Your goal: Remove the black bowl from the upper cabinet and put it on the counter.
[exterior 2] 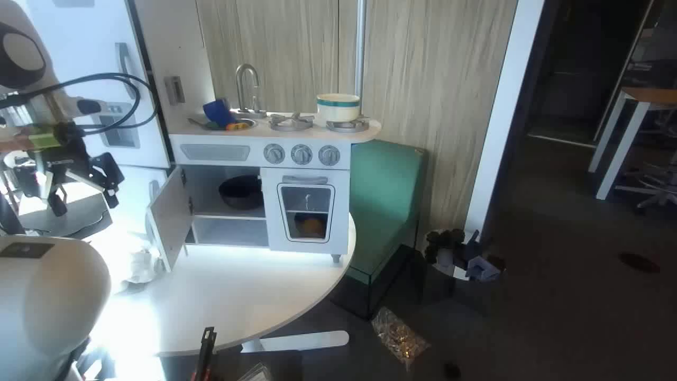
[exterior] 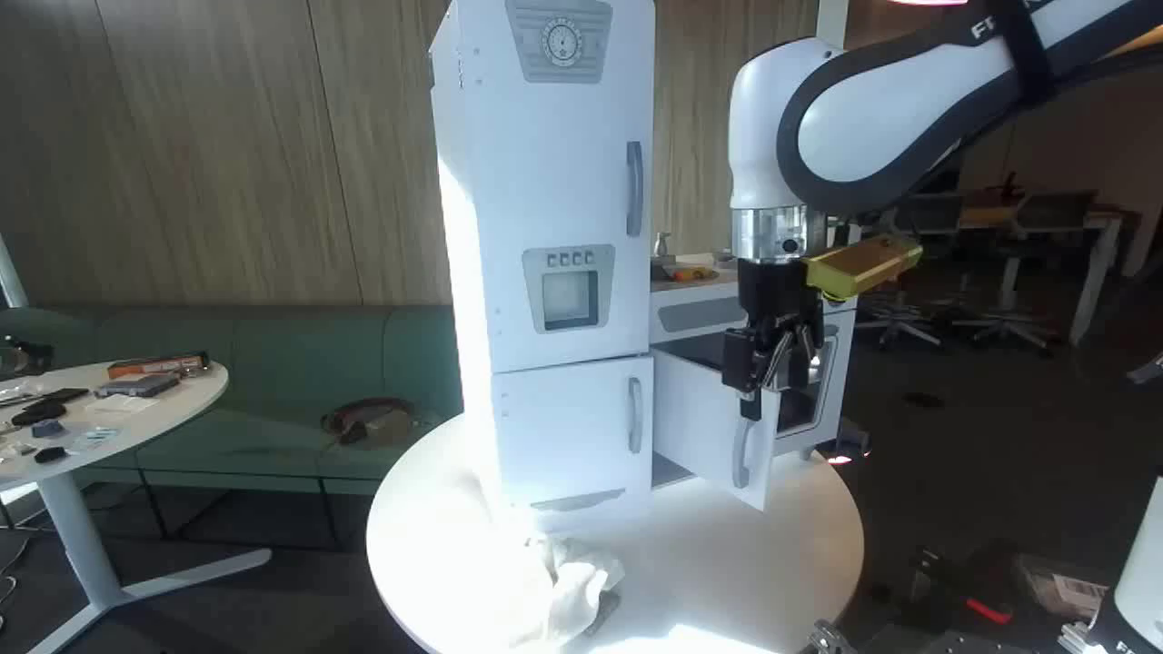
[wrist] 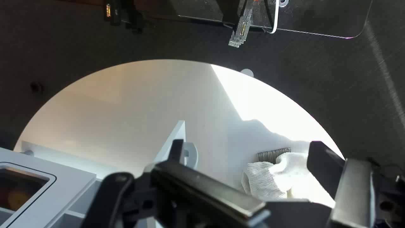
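Note:
A round black bowl [exterior 2: 241,192] sits on the upper shelf of the open compartment in the stove unit; it is hidden in the other views. The compartment's white door [exterior 2: 172,218] stands open. The tall white tower's upper cabinet [exterior: 554,163] is shut, its inside hidden. The counter [exterior 2: 304,133] is the stove unit's flat top. My gripper [exterior 2: 85,203] is open and empty, pointing down. It hangs near the open door, on the tower's side in an exterior view. In the wrist view the fingers [wrist: 246,147] are wide apart, with the door handle [wrist: 191,155] beyond the left finger.
The sink [exterior 2: 246,124] holds a blue cup and colourful items. A cream pot [exterior 2: 338,107] stands on a burner. A white cloth [wrist: 272,177] lies on the round table [exterior 2: 238,296] beside the tower. The oven door [exterior 2: 307,209] is shut.

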